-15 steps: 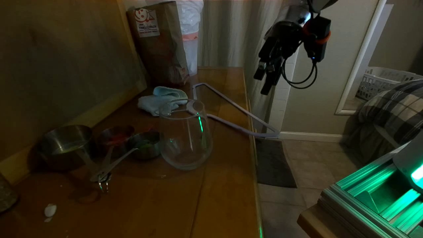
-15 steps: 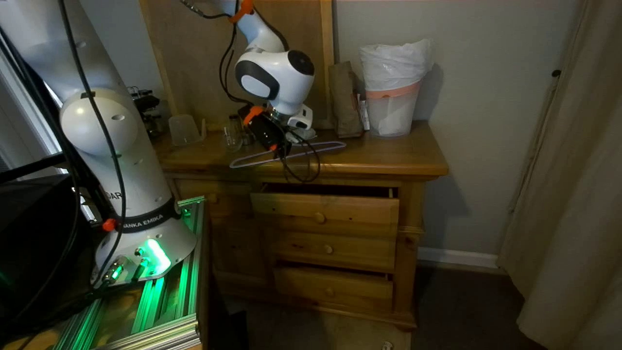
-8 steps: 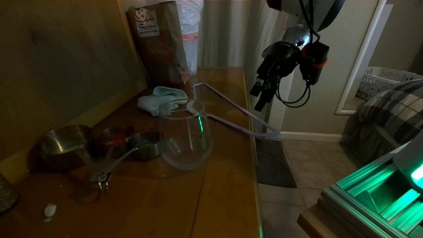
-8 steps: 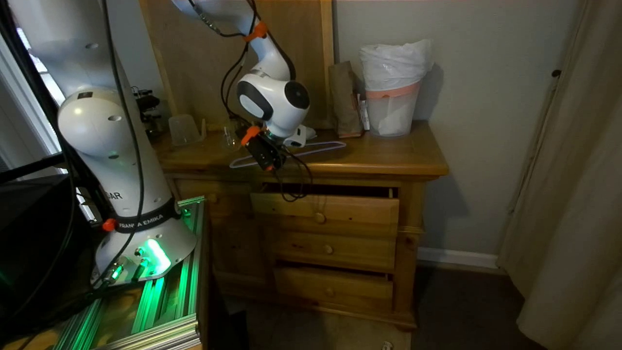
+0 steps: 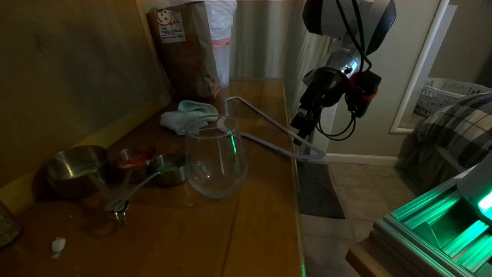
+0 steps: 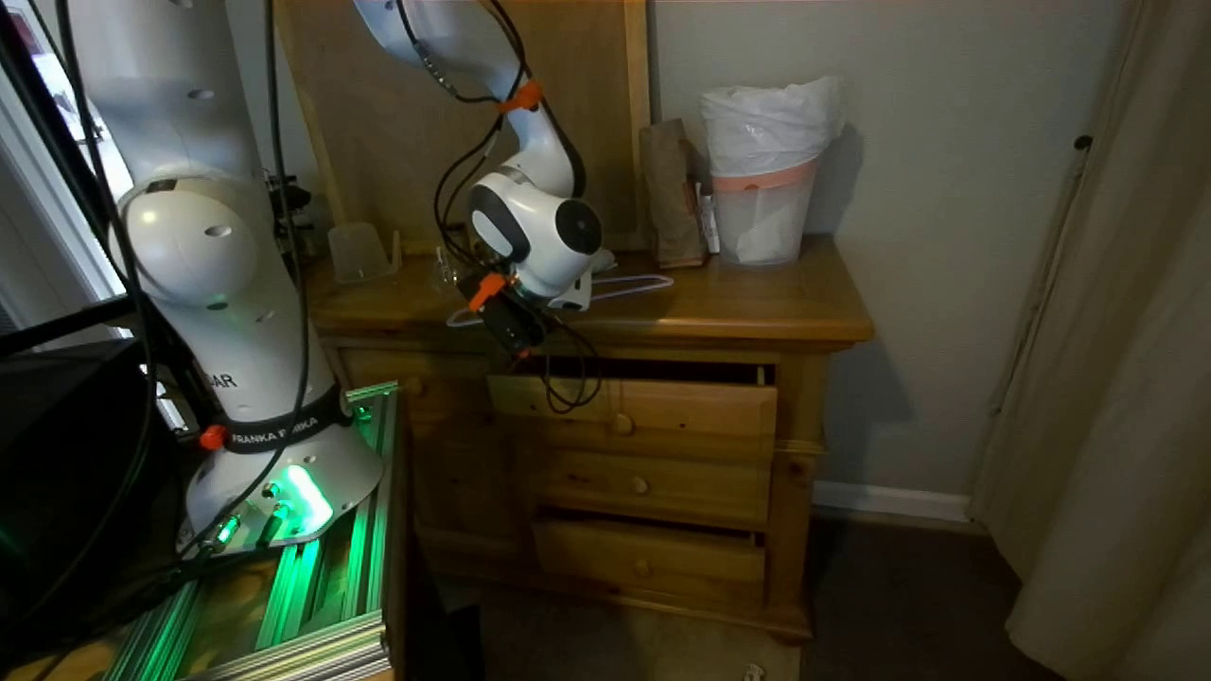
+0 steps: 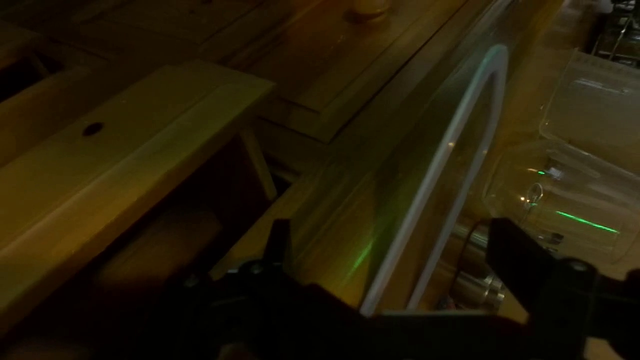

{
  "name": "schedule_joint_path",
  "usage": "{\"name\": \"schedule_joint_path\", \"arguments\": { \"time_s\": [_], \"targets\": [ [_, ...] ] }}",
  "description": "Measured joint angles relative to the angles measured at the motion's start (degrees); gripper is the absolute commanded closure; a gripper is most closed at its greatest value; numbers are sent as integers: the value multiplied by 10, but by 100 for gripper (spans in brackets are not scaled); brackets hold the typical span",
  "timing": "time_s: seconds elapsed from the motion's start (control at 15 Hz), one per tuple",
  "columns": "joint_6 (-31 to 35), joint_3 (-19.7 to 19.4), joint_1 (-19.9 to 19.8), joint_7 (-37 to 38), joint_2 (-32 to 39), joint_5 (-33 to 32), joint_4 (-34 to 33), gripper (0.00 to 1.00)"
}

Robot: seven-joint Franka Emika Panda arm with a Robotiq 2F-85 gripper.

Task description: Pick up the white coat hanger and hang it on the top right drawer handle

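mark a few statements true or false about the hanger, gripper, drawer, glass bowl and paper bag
The white coat hanger lies on the wooden dresser. True.
The gripper is shut on the white coat hanger. False: the gripper is open and holds nothing.
The top right drawer is pulled partly open. True.
The clear glass bowl lies on its side. False: the clear glass bowl stands upright.
The paper bag stands on the wooden dresser. True.

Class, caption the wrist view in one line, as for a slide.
Framed by the open gripper, a white coat hanger lies on the wooden dresser near a pulled-out drawer.
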State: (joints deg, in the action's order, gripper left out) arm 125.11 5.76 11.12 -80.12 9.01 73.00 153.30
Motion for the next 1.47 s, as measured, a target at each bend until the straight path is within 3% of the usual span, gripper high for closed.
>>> {"name": "schedule_joint_path", "arguments": {
  "time_s": [0.13,0.27,0.67,0.73,1.07,1.2,1.27,1.33,1.47],
  "targets": [
    [-1,1,-3,-15,16,10,-6,0],
    [-4,1,-6,-24,29,14,-14,26],
    [-11,0,-23,-39,45,24,-25,69],
    [-11,-1,-27,-40,47,24,-25,74],
    [-25,-3,-37,-38,50,24,-23,80],
    [-28,-3,-39,-37,51,24,-23,80],
    [-28,-3,-39,-37,51,24,-23,31],
    [-29,-3,-40,-37,52,24,-23,30],
    [-32,-3,-40,-36,52,24,-24,16]
  ]
}}
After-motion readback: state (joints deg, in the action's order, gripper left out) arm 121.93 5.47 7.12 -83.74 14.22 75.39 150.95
